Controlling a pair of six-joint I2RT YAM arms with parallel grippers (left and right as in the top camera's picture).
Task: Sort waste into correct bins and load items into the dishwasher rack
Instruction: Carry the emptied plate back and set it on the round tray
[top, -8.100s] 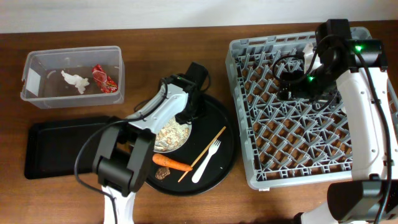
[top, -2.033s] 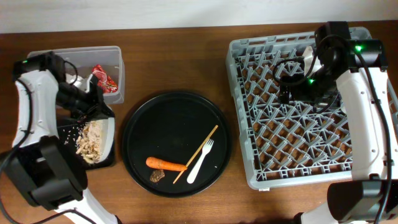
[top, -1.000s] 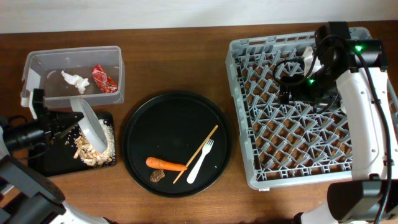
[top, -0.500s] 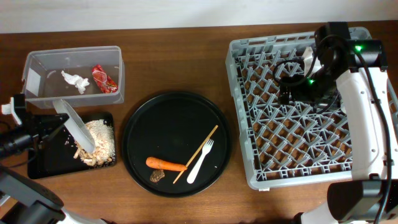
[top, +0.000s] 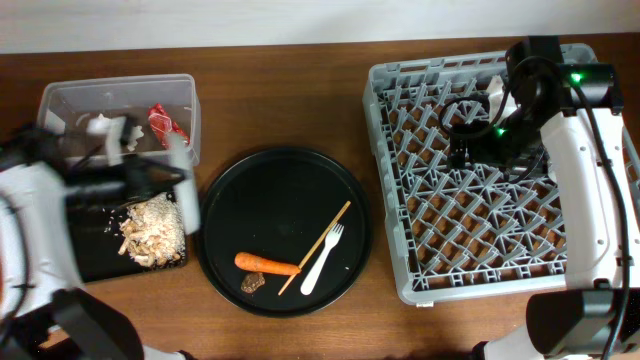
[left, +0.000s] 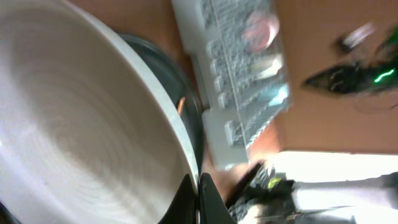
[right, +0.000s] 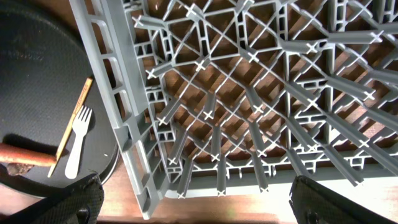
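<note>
My left gripper (top: 168, 183) is shut on the rim of the round whitish plate (top: 183, 198), which stands edge-on over the right end of the shallow black tray (top: 85, 250); the arm is motion-blurred. In the left wrist view the plate (left: 81, 118) fills the left half of the frame, with the rim between my fingertips (left: 198, 200). Beige food scraps (top: 152, 230) lie in that tray. The clear tub (top: 60, 100) holds the tissue (top: 100, 124) and red wrapper (top: 160, 122). My right gripper (right: 202, 208) hangs open over the grey rack (top: 480, 230), holding nothing.
The round black tray (top: 280, 195) carries the carrot (top: 267, 264), the brown lump (top: 253, 283), the chopstick (top: 322, 245) and the white fork (top: 320, 262). The right wrist view shows the fork (right: 76, 149) and chopstick (right: 74, 127) just left of the rack's wall (right: 118, 112).
My left arm has swung right with the plate, from the black tray's left end to its right edge. The scraps stay heaped in the tray. The right arm has not moved.
</note>
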